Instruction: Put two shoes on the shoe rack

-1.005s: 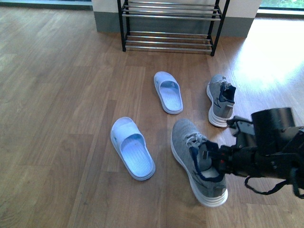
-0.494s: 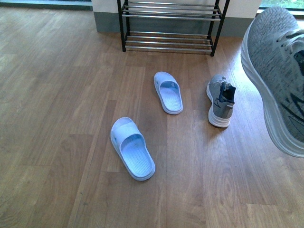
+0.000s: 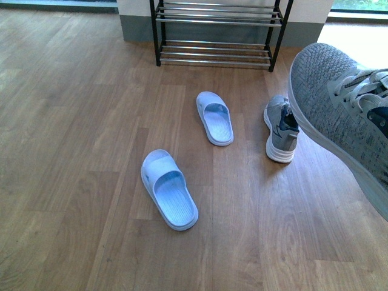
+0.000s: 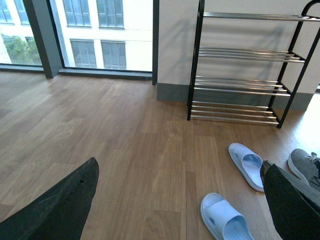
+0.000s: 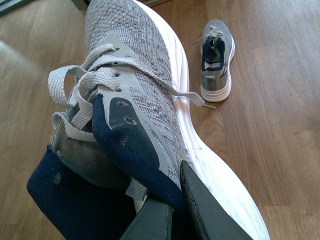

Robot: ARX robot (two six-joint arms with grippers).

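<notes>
Right tool (image 5: 170, 200) clamped on first shoe (image 3: 342, 115), aloft at 3 o'clock; grip depth unclear. Second shoe (image 3: 280, 130) grounded, 2 o'clock. Left tool (image 4: 178, 170) apart, empty. Next: carry to rack (image 3: 215, 50), 12 o'clock.

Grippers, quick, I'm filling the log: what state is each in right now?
Left gripper: open, empty.
Right gripper: shut on a sneaker.
</notes>
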